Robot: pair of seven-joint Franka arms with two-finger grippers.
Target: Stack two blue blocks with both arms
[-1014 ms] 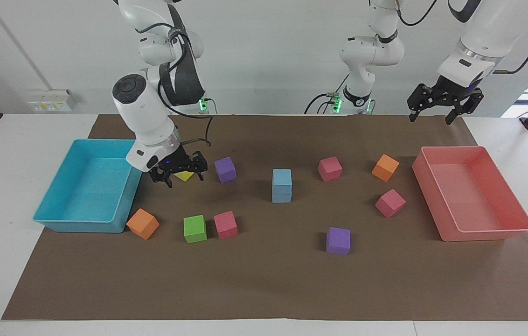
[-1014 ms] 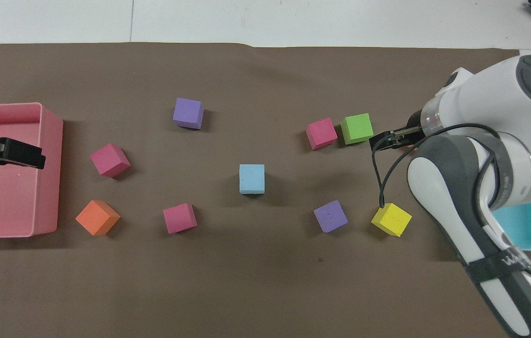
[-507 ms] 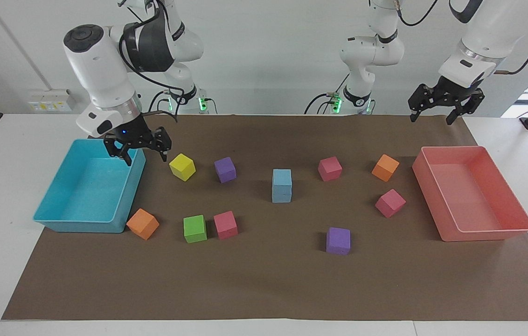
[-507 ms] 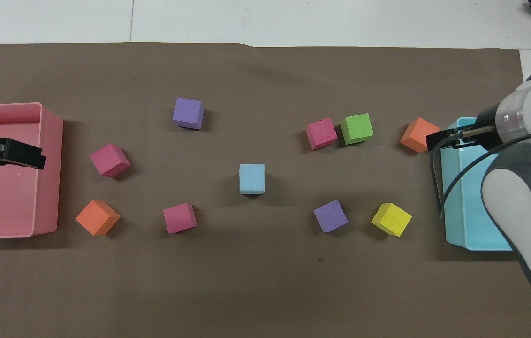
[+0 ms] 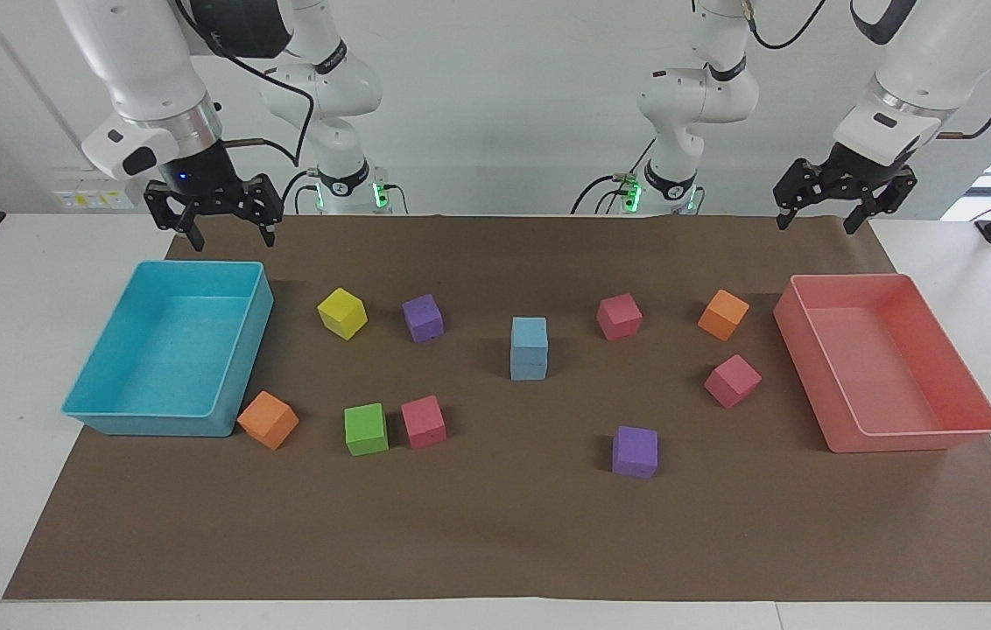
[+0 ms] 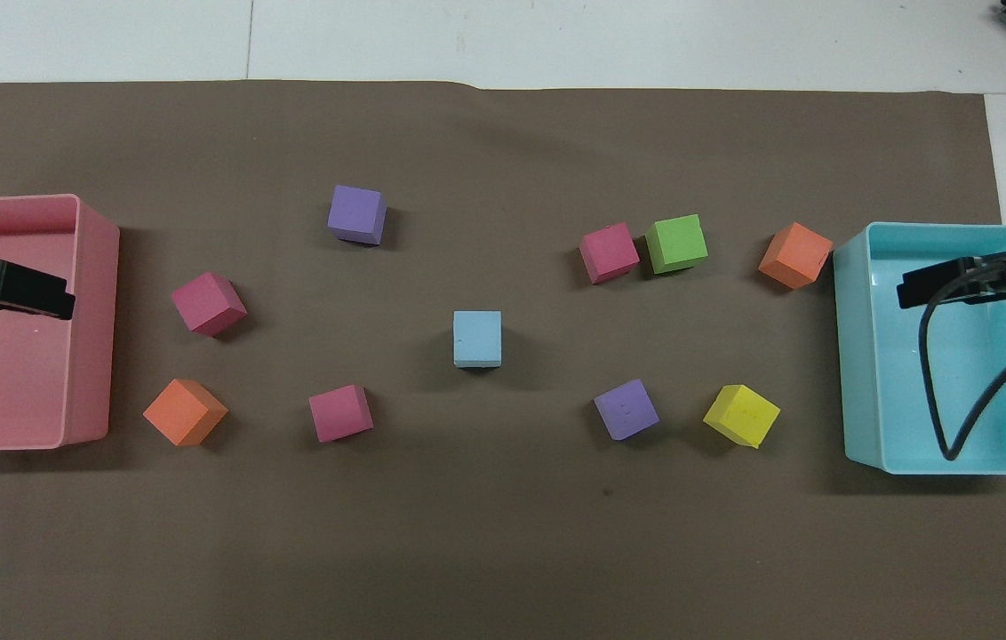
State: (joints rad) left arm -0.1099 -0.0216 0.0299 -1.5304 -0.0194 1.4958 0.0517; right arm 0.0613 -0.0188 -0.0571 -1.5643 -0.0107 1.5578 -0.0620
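Note:
Two light blue blocks stand stacked in the middle of the mat, the upper block (image 5: 529, 333) squarely on the lower block (image 5: 529, 364). In the overhead view only the top block (image 6: 477, 338) shows. My right gripper (image 5: 231, 236) is open and empty, raised over the turquoise tray (image 5: 110, 411); it also shows in the overhead view (image 6: 916, 291). My left gripper (image 5: 816, 222) is open and empty, raised near the pink tray (image 5: 924, 437); it also shows in the overhead view (image 6: 45, 300).
Loose cubes lie around the stack: yellow (image 5: 342, 312), two purple (image 5: 422, 317) (image 5: 635, 451), green (image 5: 366, 429), three pink (image 5: 423, 422) (image 5: 619, 316) (image 5: 733, 381), two orange (image 5: 268, 419) (image 5: 723, 314). A tray stands at each end of the mat.
My right arm has lifted and swung away from over the mat to over the turquoise tray. The left gripper has barely moved. The blue stack has stayed put.

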